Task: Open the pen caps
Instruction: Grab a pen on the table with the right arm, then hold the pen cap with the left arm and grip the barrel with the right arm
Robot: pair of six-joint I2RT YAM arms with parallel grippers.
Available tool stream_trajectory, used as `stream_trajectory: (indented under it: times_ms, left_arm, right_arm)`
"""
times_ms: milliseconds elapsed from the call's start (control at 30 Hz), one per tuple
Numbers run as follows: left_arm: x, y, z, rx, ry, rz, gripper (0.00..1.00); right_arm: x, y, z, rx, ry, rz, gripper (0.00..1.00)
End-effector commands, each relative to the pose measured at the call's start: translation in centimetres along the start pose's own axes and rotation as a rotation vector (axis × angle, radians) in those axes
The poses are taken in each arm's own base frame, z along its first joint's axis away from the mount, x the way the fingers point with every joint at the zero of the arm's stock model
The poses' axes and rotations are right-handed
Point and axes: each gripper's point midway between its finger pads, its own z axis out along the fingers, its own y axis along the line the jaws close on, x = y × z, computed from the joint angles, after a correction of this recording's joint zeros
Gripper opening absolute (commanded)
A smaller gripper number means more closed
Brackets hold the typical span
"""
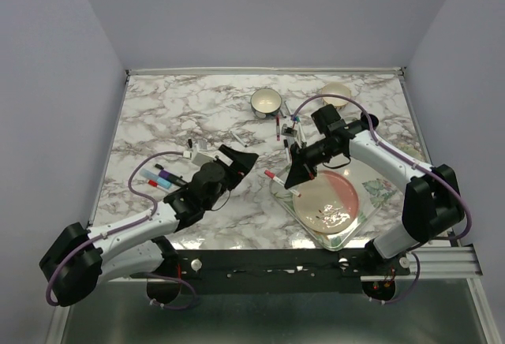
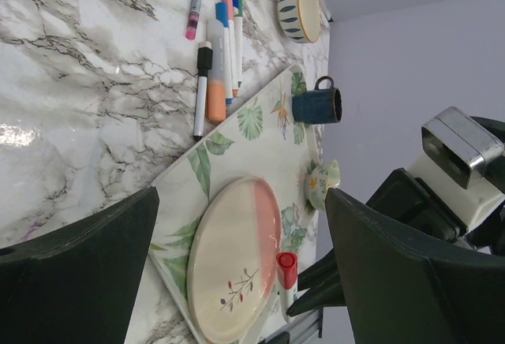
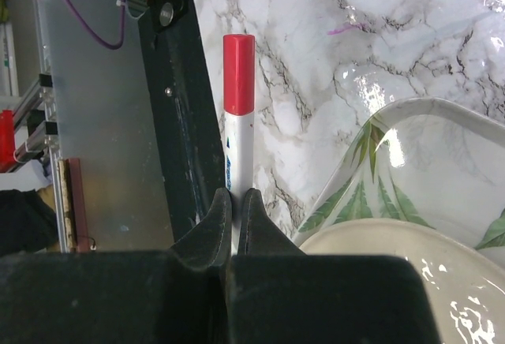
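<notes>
My right gripper is shut on the white barrel of a marker pen whose red pen cap sticks out beyond the fingertips. From above, this pen hangs by the tray's left edge, its red cap pointing left, with the right gripper around it. My left gripper stands wide open a short way to the left, nothing between its fingers. In the left wrist view, the left gripper faces the same red cap. More pens with coloured ends lie at the left.
A leaf-patterned tray holds a pink-and-cream plate. Several pens lie mid-table, also in the left wrist view. A bowl and a cup stand at the back. A dark mug and a small floral cup stand by the tray.
</notes>
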Motion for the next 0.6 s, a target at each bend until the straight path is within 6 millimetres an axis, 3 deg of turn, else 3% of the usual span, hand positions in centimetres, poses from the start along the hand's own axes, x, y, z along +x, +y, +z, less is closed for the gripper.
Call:
stream_trajectory:
  times_ms: [0, 167, 567]
  left_arm:
    - [-0.9, -1.4, 0.9, -0.024, -0.066, -0.033, 0.94]
    - [0.5, -1.0, 1.6, -0.064, -0.038, -0.02, 0.87]
    - [4.7, -1.7, 2.4, -0.106, 0.034, -0.023, 0.61]
  right_arm:
    - [0.3, 0.1, 0.6, -0.026, 0.011, -0.01, 0.01]
    - [0.2, 0.1, 0.5, -0.023, 0.01, -0.016, 0.01]
    - [0.0, -0.3, 0.5, 0.011, 0.009, -0.027, 0.01]
